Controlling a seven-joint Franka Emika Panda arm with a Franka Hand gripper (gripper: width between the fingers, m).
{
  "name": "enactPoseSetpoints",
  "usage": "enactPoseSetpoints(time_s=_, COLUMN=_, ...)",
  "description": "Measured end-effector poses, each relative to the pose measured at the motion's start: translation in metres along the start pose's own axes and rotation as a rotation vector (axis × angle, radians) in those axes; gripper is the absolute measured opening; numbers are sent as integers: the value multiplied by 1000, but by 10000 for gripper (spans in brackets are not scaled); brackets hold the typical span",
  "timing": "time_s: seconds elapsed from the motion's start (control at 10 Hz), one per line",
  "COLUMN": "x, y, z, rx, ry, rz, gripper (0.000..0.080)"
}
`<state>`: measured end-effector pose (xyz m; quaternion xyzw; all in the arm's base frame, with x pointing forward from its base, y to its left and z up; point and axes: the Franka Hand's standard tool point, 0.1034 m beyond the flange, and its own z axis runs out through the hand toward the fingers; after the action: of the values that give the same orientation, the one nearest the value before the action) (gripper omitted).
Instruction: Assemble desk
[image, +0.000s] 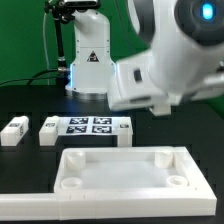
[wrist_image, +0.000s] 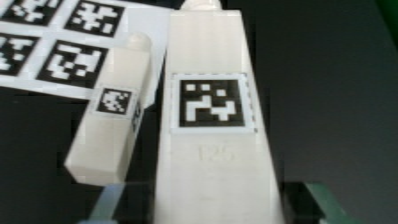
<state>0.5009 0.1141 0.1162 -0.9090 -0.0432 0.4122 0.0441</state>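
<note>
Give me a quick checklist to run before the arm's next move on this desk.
1. Desk panel flat, sockets up and empty: ok.
2. Leftmost leg and second leg lying free beside the marker board: ok.
3. Centre leg lined up under the wrist camera: ok.
4. Neighbouring leg clear of the centre leg: ok, the centre leg is held up in the air.
5. Gripper closed on a leg: ok.

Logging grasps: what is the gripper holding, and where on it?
The gripper holds a desk leg by its two long sides, near one end.
</note>
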Motion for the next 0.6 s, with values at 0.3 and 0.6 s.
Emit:
enactPoseSetpoints(time_s=0.3, x=6, y=-2, z=-9, rx=-7, ry=222, rz=4, gripper=289)
enactPoseSetpoints(time_s=0.6, x=10, y=1, z=-39, rx=-12, ry=433, rz=-21, gripper=290)
